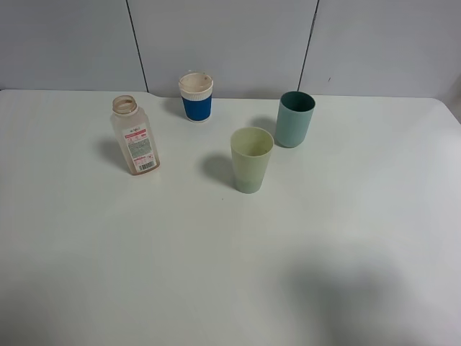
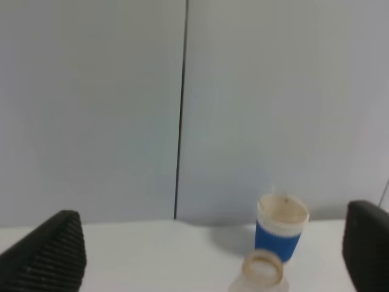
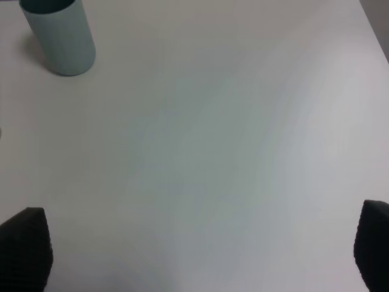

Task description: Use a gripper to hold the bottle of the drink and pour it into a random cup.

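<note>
Bottle [image 1: 135, 135] upright, left side, straight ahead of left gripper [image 2: 213, 255], fingers spread wide. Right gripper [image 3: 200, 255] also open, farther off.

On the worktop [image 1: 216, 274] four things stood in the upper half of the exterior high frame. The bottle [image 1: 134, 136] stood upper left, upright. The short cup [image 1: 196, 96] was up and to its right, nearest the wall [image 1: 223, 43]. The cup [image 1: 251, 159] sat near the centre, below and right of the short one. The teal tumbler [image 1: 294, 118] stood up and right of the cup, apart from it.
</note>
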You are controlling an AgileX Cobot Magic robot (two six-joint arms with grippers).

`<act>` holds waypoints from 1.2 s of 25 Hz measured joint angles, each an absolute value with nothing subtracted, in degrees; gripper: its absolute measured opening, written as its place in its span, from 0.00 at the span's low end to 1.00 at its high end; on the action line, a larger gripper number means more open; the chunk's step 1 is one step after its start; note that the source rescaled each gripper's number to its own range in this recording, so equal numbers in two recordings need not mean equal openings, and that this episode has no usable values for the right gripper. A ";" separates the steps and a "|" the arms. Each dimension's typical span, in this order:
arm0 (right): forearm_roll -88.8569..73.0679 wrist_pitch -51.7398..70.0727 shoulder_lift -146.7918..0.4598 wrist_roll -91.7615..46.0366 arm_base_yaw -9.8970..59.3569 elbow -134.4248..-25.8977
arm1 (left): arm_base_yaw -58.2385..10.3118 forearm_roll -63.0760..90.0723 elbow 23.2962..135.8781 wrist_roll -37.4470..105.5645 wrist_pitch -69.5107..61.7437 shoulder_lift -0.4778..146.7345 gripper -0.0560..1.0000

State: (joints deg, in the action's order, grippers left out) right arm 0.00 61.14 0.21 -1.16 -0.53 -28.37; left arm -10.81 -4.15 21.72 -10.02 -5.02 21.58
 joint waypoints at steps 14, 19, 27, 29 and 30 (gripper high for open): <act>0.00 61.14 0.21 -1.16 -0.53 -28.37 | -10.81 -9.05 27.89 -9.24 -36.01 6.85 0.91; 0.00 61.14 0.21 -1.16 -0.53 -28.37 | -10.81 -10.21 30.91 -9.17 -48.10 2.68 0.91; 0.00 61.14 0.21 -1.16 -0.53 -28.37 | -10.81 -9.73 30.28 -8.88 -57.80 -0.30 0.91; 0.00 61.14 0.21 -1.16 -0.53 -28.37 | -10.81 -9.61 30.22 -8.57 -58.49 -0.31 0.91; 0.00 61.14 0.21 -1.16 -0.53 -28.37 | -10.81 -9.45 29.99 -8.42 -58.91 -0.31 0.91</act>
